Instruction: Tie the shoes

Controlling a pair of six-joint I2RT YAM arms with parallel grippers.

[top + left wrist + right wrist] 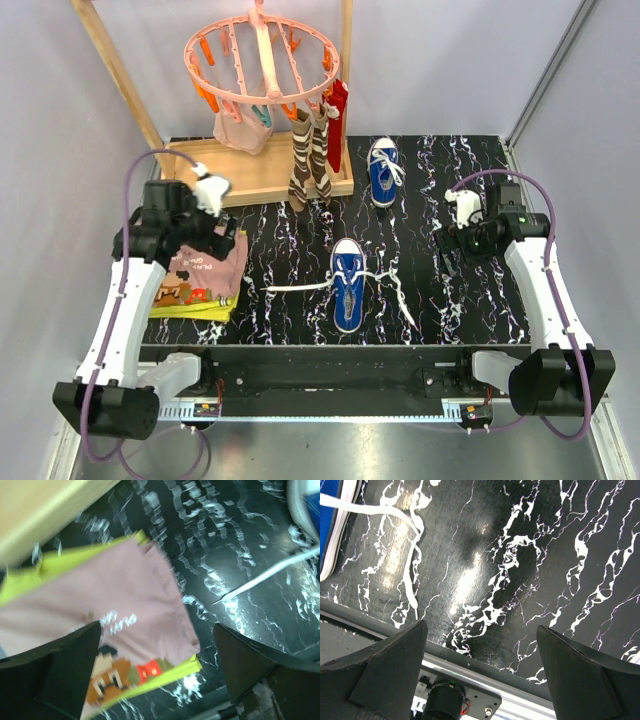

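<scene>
1. Blue canvas and white rubber mark the two shoes, which are seen sole-down and well apart on the black, white-veined worktop.
2. The near shoe is set about mid-worktop, between the two arms. Its long axis is run roughly from the near edge to the far edge. Which end is the toe cannot be told for certain from the overhead view.
3. Its laces are seen untied. The left lace is stretched flat towards the folded clothes, and the right lace is trailed out to the right and towards the near edge.
4. The far shoe is placed near the back of the worktop, just right of the wooden rack base. Its long axis is likewise run near to far, and loose white lace is bunched on its right side.
5. The left pincer is spread wide over the folded clothes, a pink shirt laid on a yellow-green one. Nothing is gripped between its fingers.
6. The right pincer is also spread wide, with nothing gripped. It is poised above bare worktop to the right of the near shoe, about midway between the near and far edges. A strip of that shoe's sole and a run of lace are caught at the upper left of the right wrist view.
7. Striped socks are hung from a pink round peg hanger above the rack.
</scene>
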